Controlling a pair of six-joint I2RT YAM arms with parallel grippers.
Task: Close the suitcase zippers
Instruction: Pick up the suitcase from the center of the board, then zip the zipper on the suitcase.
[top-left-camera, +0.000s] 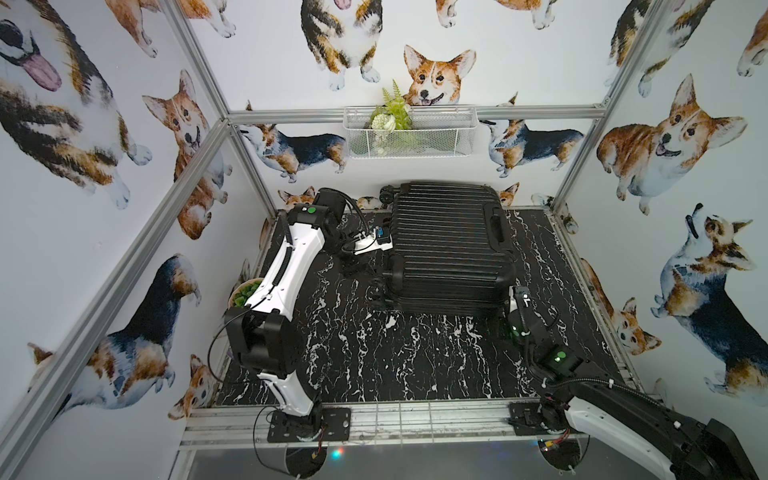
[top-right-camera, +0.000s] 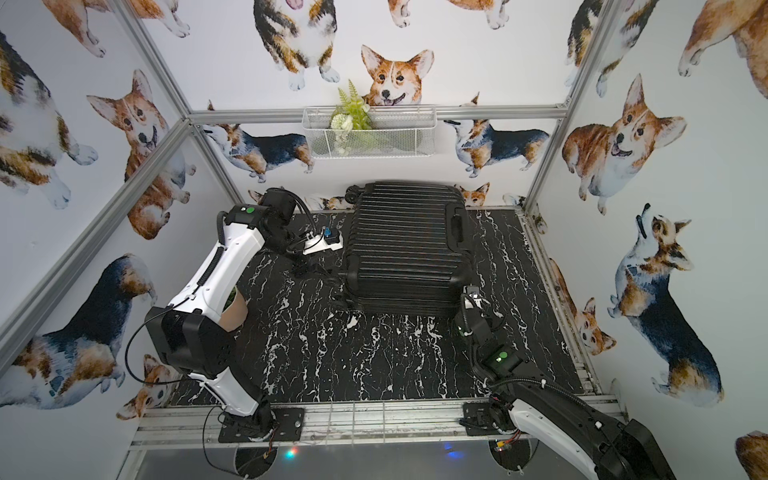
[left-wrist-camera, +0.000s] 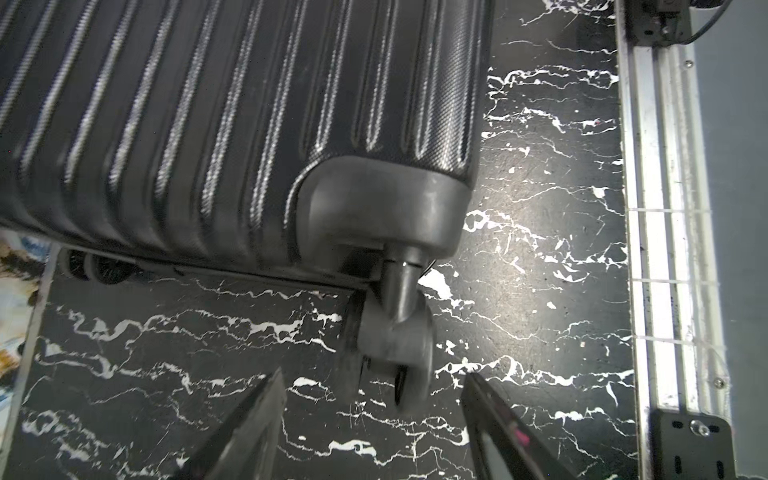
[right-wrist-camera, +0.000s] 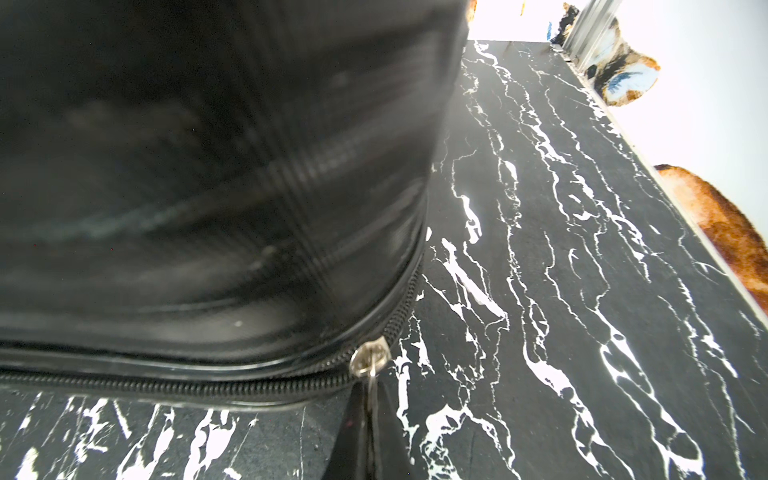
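Observation:
The black ribbed suitcase (top-left-camera: 449, 245) (top-right-camera: 407, 245) lies flat and closed at the back of the marble table. My left gripper (top-left-camera: 353, 266) (left-wrist-camera: 373, 374) hovers by its left side, open, with nothing between its fingers; a caster wheel (left-wrist-camera: 395, 345) of the case stands just ahead of them. My right gripper (top-left-camera: 515, 291) (right-wrist-camera: 370, 388) is at the near right corner of the case, shut on the silver pull of the zipper slider (right-wrist-camera: 369, 359). The zippers' track (right-wrist-camera: 166, 384) runs along the rim and looks closed on one side of the slider.
A white wire basket (top-left-camera: 409, 131) with a fake plant hangs on the back wall. A small potted plant (top-left-camera: 245, 293) sits at the table's left edge behind my left arm. Aluminium rails (top-left-camera: 415, 419) border the table's front.

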